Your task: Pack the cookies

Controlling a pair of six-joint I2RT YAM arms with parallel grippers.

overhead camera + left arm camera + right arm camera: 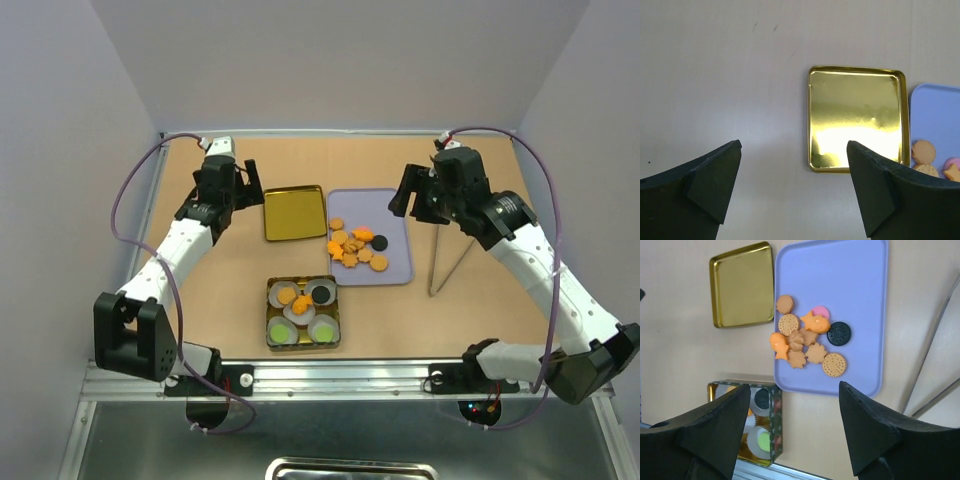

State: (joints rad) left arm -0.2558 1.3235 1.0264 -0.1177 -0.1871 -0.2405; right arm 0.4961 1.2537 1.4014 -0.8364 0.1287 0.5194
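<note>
Tan tabletop (240, 280), cookies (352, 248) lying flat on lavender tray (390, 205), left pincer (794, 150), right pincer (795, 387) both released.

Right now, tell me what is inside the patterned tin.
The tin holds white paper cups carrying orange cookies, one black cookie and two green cookies. The tin's floor under the cups is covered.

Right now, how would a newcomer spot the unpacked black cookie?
Find the lavender tray in the middle, right of the gold lid. At the right edge of its cookie pile lies the black cookie. It is the only dark round there; the rest are orange, tan or pink.
</note>
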